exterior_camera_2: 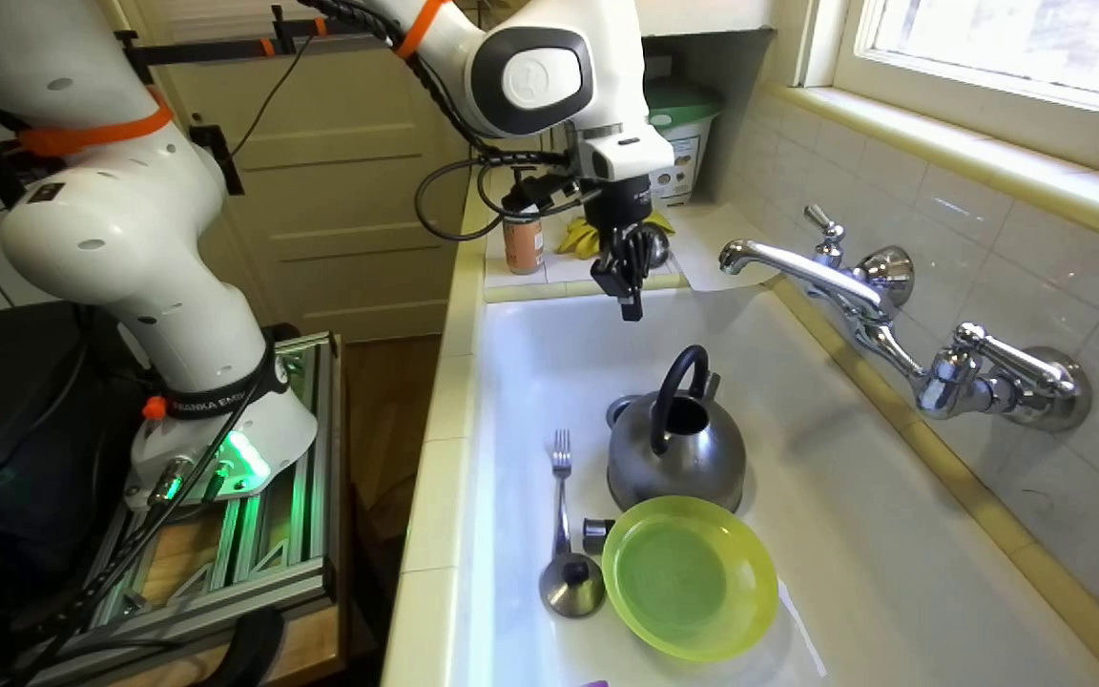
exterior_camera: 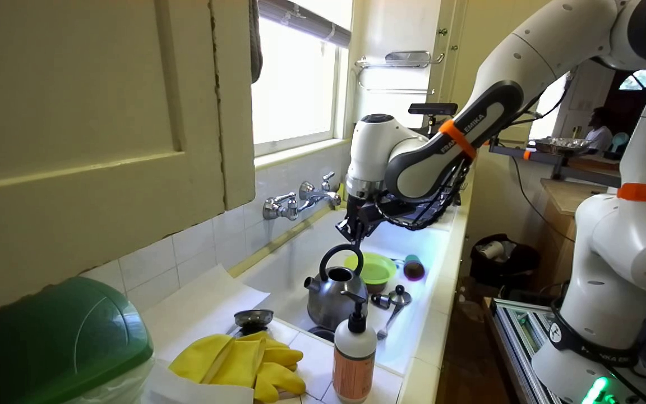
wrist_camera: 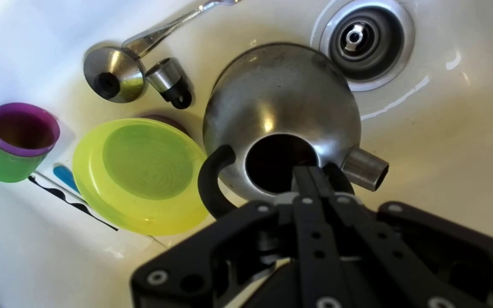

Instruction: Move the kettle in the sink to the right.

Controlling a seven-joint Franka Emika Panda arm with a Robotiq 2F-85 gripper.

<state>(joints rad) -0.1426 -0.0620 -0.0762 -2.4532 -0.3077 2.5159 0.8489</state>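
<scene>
The kettle (wrist_camera: 278,92) stands upright in the sink (exterior_camera_2: 864,544), near the short end of the bench (exterior_camera_2: 445,458) that carries the soap bottle (exterior_camera: 355,359), and between the bench's long robot-side edge and its wall-side edge. Its body is shiny metal, so I would expect it stiff, hard to break and slippery, more so if wet. Empty, it should lift easily (the uncovered mouth shows only darkness, so any water inside can't be made out); with water, expect weight low down and some swing. The place to take hold is the crown of the black arched handle (exterior_camera_2: 672,386), where it ought to hang level; a pinch on the round shoulder or the stubby spout (wrist_camera: 364,169) would likely slide off.

Just beside it, away from that short end, is the lime-green dish (exterior_camera_2: 678,582); whether they touch I can't tell. Above, the gripper (wrist_camera: 313,175) points down, jaws closed together with nothing between them, so they would have to part to take the arch. In an exterior view the fingertips (exterior_camera_2: 632,307) are apart from the handle. The arm (exterior_camera: 516,64) reaches in over the long robot-side edge, forearm sloping down to the wrist.
</scene>
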